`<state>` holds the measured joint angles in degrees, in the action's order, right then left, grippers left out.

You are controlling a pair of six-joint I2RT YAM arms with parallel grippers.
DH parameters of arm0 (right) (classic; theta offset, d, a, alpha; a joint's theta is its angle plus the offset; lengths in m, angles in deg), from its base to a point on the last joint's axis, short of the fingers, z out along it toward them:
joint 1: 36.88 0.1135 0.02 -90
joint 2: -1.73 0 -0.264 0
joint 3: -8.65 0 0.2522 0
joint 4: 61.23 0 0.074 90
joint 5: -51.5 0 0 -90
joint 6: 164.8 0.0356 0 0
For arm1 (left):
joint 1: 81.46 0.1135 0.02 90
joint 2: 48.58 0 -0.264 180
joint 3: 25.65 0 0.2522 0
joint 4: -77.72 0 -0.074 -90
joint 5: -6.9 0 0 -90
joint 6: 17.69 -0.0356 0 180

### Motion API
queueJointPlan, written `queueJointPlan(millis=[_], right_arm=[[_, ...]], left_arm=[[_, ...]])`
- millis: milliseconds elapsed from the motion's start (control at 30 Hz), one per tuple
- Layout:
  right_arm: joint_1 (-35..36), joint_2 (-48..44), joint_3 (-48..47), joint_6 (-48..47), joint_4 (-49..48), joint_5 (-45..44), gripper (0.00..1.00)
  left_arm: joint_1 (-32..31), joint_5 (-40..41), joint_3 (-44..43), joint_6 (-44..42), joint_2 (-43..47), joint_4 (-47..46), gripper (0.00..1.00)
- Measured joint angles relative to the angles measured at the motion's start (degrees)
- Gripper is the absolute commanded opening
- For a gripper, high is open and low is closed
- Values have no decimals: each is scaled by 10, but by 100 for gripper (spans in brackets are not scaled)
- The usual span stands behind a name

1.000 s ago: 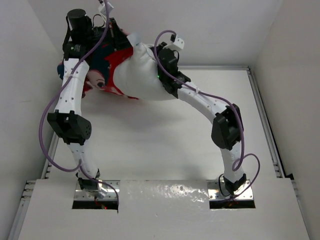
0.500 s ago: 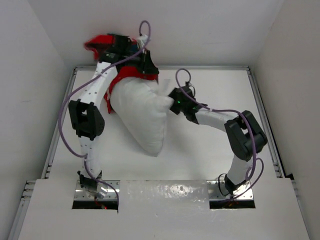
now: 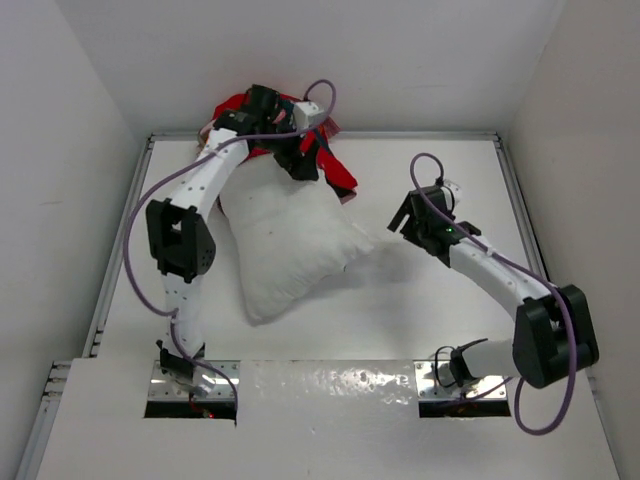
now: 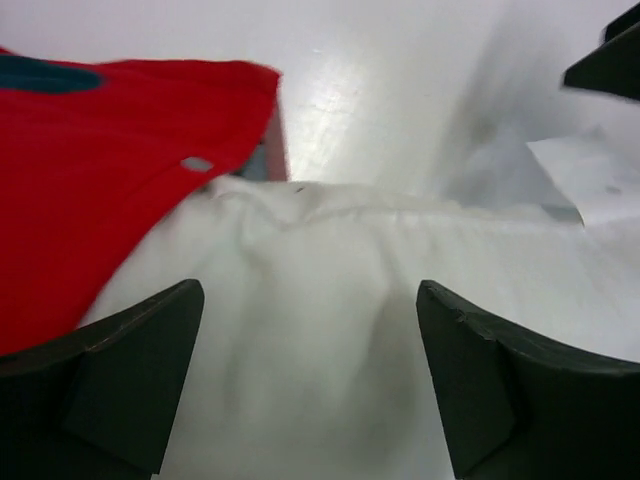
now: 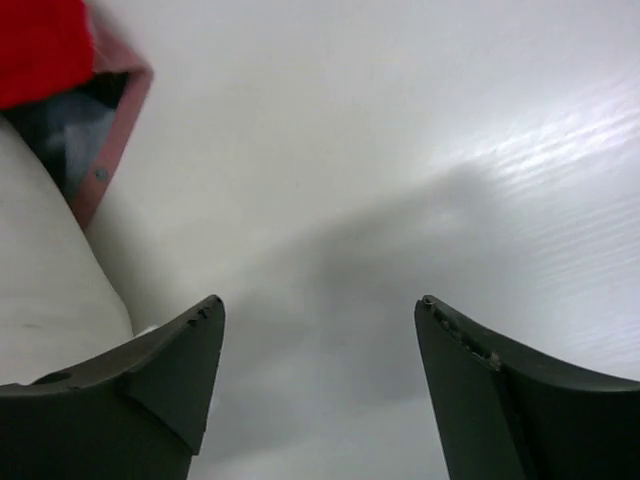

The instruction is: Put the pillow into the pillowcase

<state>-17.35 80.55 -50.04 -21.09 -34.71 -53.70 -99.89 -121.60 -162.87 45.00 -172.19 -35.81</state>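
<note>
The white pillow (image 3: 290, 245) lies on the table, its far end tucked under the bunched red pillowcase (image 3: 338, 180). My left gripper (image 3: 301, 168) hovers over that far end. In the left wrist view it (image 4: 310, 300) stands open above the pillow (image 4: 320, 300), with the pillowcase (image 4: 110, 180) at the left. My right gripper (image 3: 403, 218) is to the right of the pillow and apart from it. It (image 5: 320, 310) is open over bare table, with the pillow (image 5: 40, 290) and pillowcase (image 5: 40, 45) at the left edge of its view.
The table (image 3: 420, 310) is white with raised rails along its left, far and right edges, and white walls close around it. Part of the pillowcase (image 3: 232, 106) hangs over the far rail behind the left arm.
Both grippers have opened and let go. The pillow and pillowcase, held up before, have dropped onto the table. The right arm has pulled back to the right; the left arm has swung right.
</note>
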Motion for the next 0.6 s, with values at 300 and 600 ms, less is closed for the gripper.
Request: queueJointPlan(millis=[300,600], right_arm=[[17,-14,-170,-210,44,-44,76],[160,123,-380,-346,34,25,84]], left_arm=[[39,140,-34,-118,103,10,76],[47,288,63,-138,52,-23,75]])
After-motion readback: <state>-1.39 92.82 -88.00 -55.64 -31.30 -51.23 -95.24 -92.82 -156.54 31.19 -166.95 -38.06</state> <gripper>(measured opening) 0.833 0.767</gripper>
